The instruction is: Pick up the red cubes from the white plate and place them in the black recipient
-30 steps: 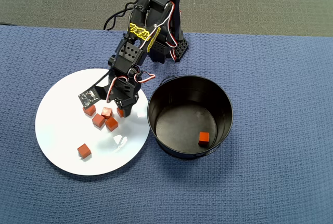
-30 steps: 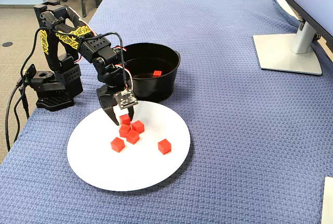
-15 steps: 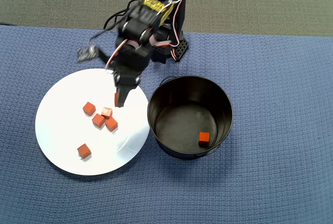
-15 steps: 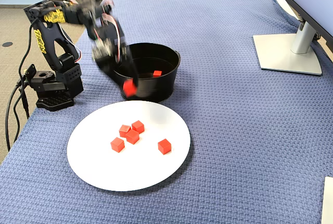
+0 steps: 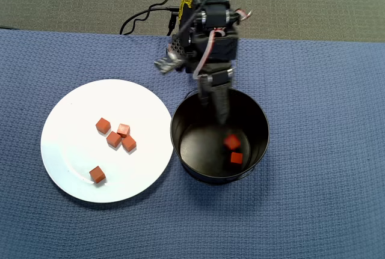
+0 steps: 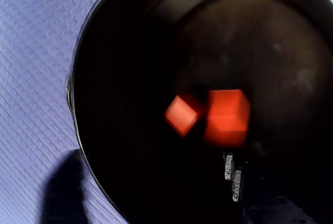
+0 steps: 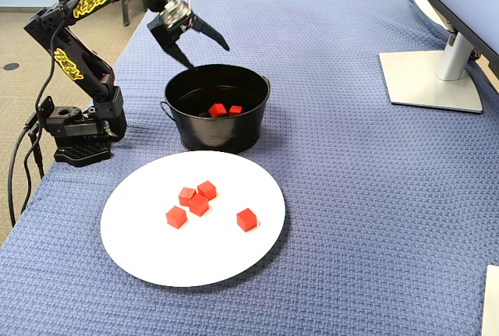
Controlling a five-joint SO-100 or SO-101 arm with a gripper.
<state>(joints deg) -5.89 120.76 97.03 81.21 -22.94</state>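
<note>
Your white plate (image 5: 66,151) lies flat on the tabletop, round and glossy, just left of the black tin (image 5: 260,118) in the overhead view. Five red cubes sit on it: four bunched near its middle (image 5: 118,137), touching or nearly so, with a fifth (image 5: 97,174) apart toward the rim nearest you in that view. You can see the tin standing upright, tall-walled, its rim beside the plate's edge. Inside it are two more cubes (image 7: 223,109): one (image 5: 236,158) rests on the flat bottom, the other (image 6: 181,115) looks blurred and tilted in the wrist view.
</note>
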